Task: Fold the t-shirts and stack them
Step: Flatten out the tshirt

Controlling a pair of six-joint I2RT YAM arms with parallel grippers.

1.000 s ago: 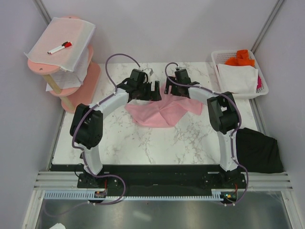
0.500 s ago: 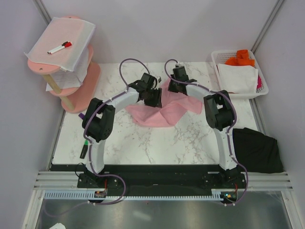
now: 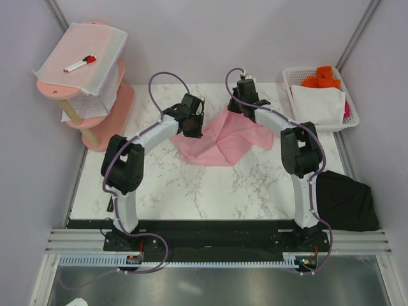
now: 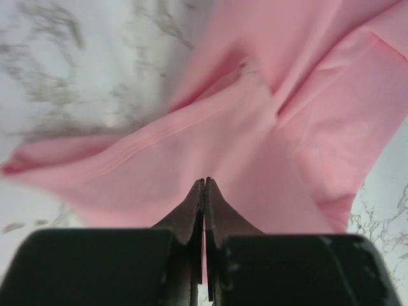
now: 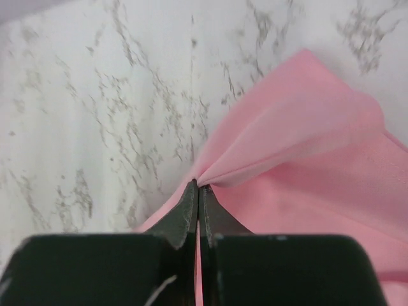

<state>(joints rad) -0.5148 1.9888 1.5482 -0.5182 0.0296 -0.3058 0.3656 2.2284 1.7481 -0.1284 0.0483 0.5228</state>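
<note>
The light pink t-shirt (image 3: pixel 220 138) lies crumpled at the back middle of the marble table. My left gripper (image 3: pixel 194 131) is shut above its left part; in the left wrist view the pink cloth lies beyond the jaws. At the shirt's back corner my right gripper (image 3: pixel 240 107) is also shut, and the pink fabric (image 5: pixel 299 146) bunches into a pleat at its closed tips (image 5: pixel 197 186). The black t-shirt (image 3: pixel 344 201) lies in a heap at the table's right front edge, apart from both grippers.
A white basket (image 3: pixel 288 81) at the back right holds orange and white cloths. A pink tiered stand (image 3: pixel 105 124) at the back left carries a white mesh sheet (image 3: pixel 95 44) with a red marker (image 3: pixel 80 63) on it. Bare marble (image 3: pixel 191 188) lies in front of the pink shirt.
Both grippers have closed, the right first, on the pink shirt, then the left, above it. The left arm came down slightly over the shirt's left part; the shirt has spread slightly.
</note>
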